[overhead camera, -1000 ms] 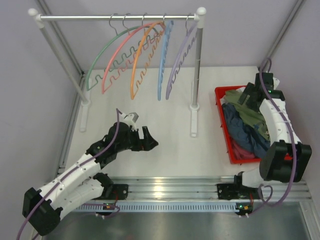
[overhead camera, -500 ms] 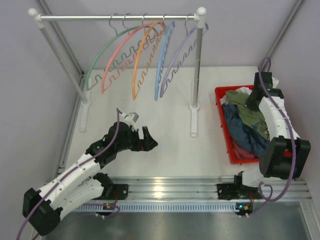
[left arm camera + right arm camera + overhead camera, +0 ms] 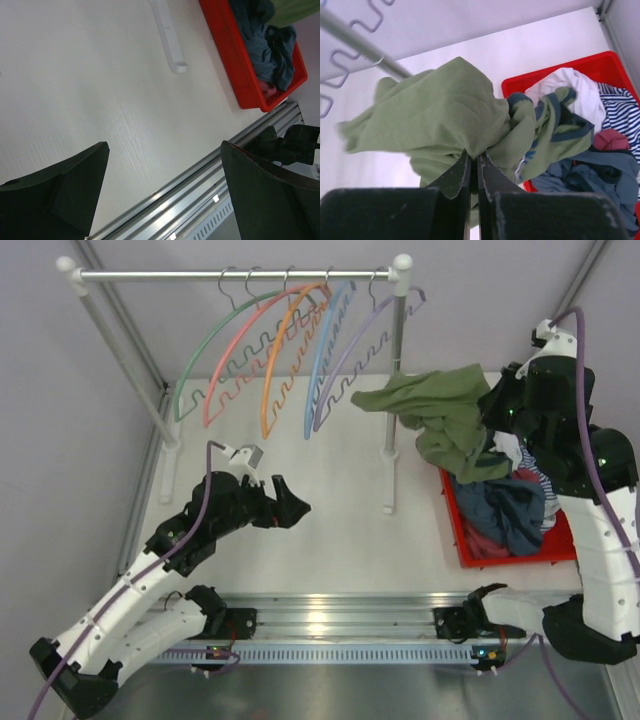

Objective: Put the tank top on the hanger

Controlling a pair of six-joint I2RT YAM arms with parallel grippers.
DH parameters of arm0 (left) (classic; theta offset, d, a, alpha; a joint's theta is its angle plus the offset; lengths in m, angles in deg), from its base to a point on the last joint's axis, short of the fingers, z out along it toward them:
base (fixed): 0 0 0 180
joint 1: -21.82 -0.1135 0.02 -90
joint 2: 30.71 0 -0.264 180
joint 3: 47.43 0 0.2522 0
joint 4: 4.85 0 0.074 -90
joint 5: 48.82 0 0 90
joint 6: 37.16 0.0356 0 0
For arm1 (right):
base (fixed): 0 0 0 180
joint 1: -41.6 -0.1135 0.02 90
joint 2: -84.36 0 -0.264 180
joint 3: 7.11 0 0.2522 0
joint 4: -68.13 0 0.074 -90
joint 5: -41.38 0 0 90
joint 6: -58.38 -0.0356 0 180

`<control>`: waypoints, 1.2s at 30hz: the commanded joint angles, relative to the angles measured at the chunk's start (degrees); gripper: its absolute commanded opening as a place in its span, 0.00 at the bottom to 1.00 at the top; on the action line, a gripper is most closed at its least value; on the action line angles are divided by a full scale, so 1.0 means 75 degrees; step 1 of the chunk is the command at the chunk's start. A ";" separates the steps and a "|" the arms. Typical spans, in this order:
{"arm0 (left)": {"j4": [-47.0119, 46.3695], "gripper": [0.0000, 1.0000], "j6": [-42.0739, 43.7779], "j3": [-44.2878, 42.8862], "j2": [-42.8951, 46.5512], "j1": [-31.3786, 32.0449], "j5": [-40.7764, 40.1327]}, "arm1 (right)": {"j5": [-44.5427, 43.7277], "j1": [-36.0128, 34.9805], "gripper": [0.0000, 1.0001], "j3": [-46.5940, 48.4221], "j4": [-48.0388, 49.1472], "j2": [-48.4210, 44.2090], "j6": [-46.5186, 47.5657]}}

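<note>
Because my right pincer (image 3: 474,159) is clenched on a bunched fold of the tank top (image 3: 445,110), the cloth hangs crumpled at the upper right of the overhead view, partly over the red basket (image 3: 452,525). My left pincer (image 3: 162,147) hovers spread and empty at lower left, ready, I judge, to take a strap. The green hanger (image 3: 215,340) hangs leftmost on the rail (image 3: 150,275), upper left. Below lies a bare white table (image 3: 340,500), with pale walls (image 3: 50,440) close around.

The tank top (image 3: 445,115) is bunched, its shape unreadable and its left edge blurred; the pinched fold vanishes inside the right tool (image 3: 474,160). The red bin (image 3: 232,50) is cut off by the left wrist view's top edge.
</note>
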 commanded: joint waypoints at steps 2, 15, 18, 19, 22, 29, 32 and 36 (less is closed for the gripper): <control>0.0441 0.98 0.0092 -0.0659 0.0249 0.0030 -0.0280 | -0.0360 -0.1138 0.00 0.0062 -0.0969 -0.0125 -0.0196; 0.1005 0.99 -0.0553 -0.0732 0.0578 0.0030 -0.1488 | -0.0315 -0.5793 0.00 -0.4892 0.2274 0.0131 -0.2620; 0.0876 0.98 -0.0729 -0.0403 0.0507 0.0030 -0.1464 | 0.0001 -0.6532 0.00 -0.5409 0.3294 0.0588 -0.2867; 0.0725 0.98 -0.0799 -0.0298 0.0472 0.0030 -0.1418 | 0.0142 -0.6846 0.00 -0.5504 0.3598 0.0856 -0.2880; 0.0316 0.98 -0.0951 0.0147 0.0343 0.0030 -0.1301 | 0.0413 -0.7432 0.00 -0.5634 0.4151 0.1384 -0.2904; -0.0822 0.98 -0.1151 0.0816 -0.0487 0.0030 -0.0752 | 0.0577 -0.8080 0.15 -0.6532 0.4479 0.1388 -0.3207; -0.1490 0.98 -0.1139 0.0898 -0.1049 0.0019 -0.0422 | 0.0426 -0.8092 0.36 -0.7237 0.4388 0.0650 -0.3744; -0.2672 0.98 -0.1116 0.0945 -0.1859 0.0030 0.0257 | -0.0883 -0.8080 0.58 -0.7649 0.3146 -0.0276 -0.4682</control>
